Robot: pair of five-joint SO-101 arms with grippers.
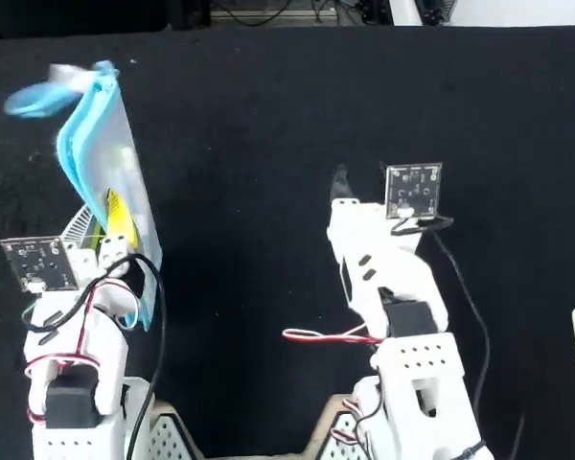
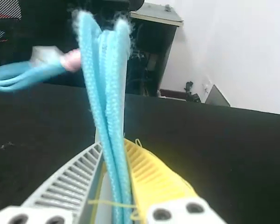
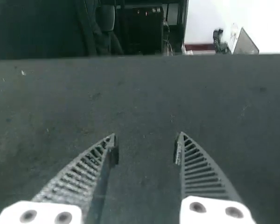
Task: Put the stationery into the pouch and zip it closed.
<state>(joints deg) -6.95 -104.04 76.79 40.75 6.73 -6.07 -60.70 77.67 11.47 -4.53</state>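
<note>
Wide black desk (image 1: 268, 105) under both arms. The left arm (image 1: 77, 355) sits at the near left corner and the right arm (image 1: 393, 287) is planted nearer the middle. The pouch (image 1: 105, 144) is up off the desk, standing on end, clear sides with blue trim. The left jaws are clamped tight on its lower edge, and from the wrist you can see the grey finger (image 2: 70, 182) and the yellow finger (image 2: 154, 177) pinching the blue trim between them. Its long axis runs from those jaws up and away toward the far left of the desk. The right jaws are spread apart with nothing in them, pointing out over bare desk, well apart from the pouch and off to its right. The yellow showing at the pouch is the left gripper's finger, not stationery. At the top end a blue loop (image 1: 34, 99) flops out to the left, and I'd judge it's tied to the zip pull. Whether the zip is shut, I can't tell. The free right arm would have to cross leftward to reach that top end.
</note>
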